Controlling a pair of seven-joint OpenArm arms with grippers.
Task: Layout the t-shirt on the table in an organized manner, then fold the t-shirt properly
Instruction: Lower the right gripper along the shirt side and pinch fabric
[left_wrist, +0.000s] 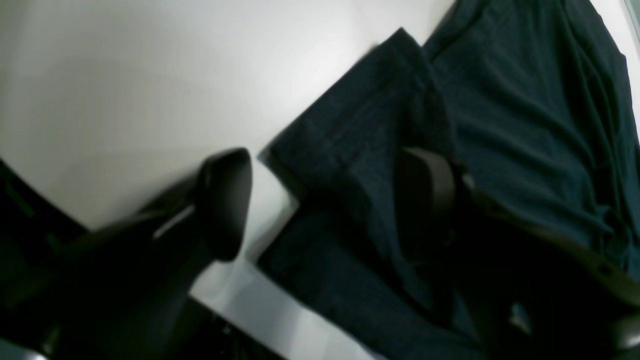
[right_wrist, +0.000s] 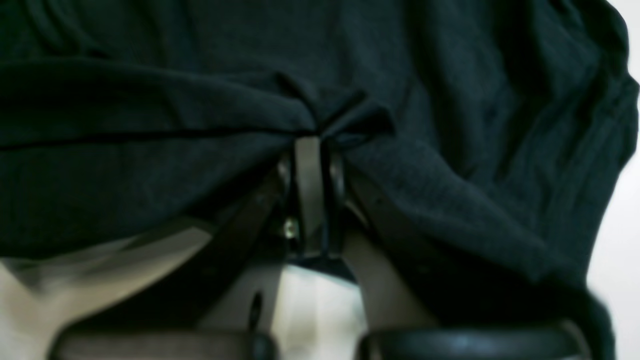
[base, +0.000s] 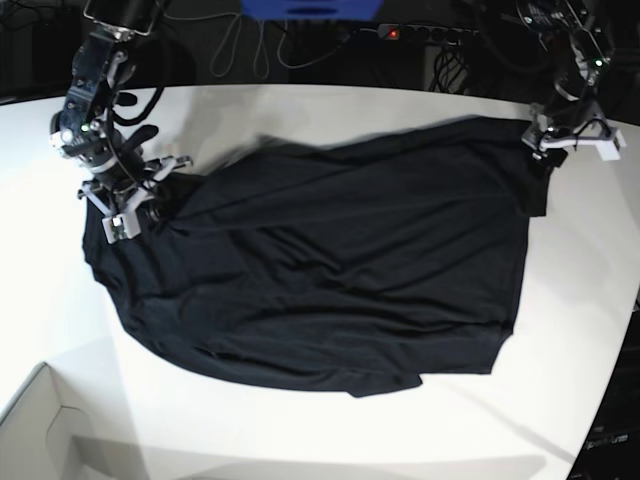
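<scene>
- Black fabric fills the middle of the base view: the shirt (base: 330, 280) lies spread over the white table (base: 330, 430), wrinkled, its body running from the left arm-side across to the right, with one straight hem near the right edge.
- At the base view's left, the right gripper (base: 128, 205) sits on the shirt's left edge, raised above the table.
- From the right wrist view, the right gripper's (right_wrist: 312, 150) jaws are closed tight on a bunched pinch of shirt (right_wrist: 450, 150); folds radiate from that pinch and the cloth drapes to both sides.
- A white box corner (base: 45, 430) shows at the base view's lower left, apart from the shirt.
- At the base view's far right, the left gripper (base: 572, 135) is at the shirt's upper right corner.
- In the left wrist view, the left gripper's (left_wrist: 325, 205) jaws stand wide apart: one finger (left_wrist: 225, 200) over bare table (left_wrist: 150, 75), the other (left_wrist: 427, 200) over the shirt (left_wrist: 525, 100), with a folded shirt corner between them, not clamped.
</scene>
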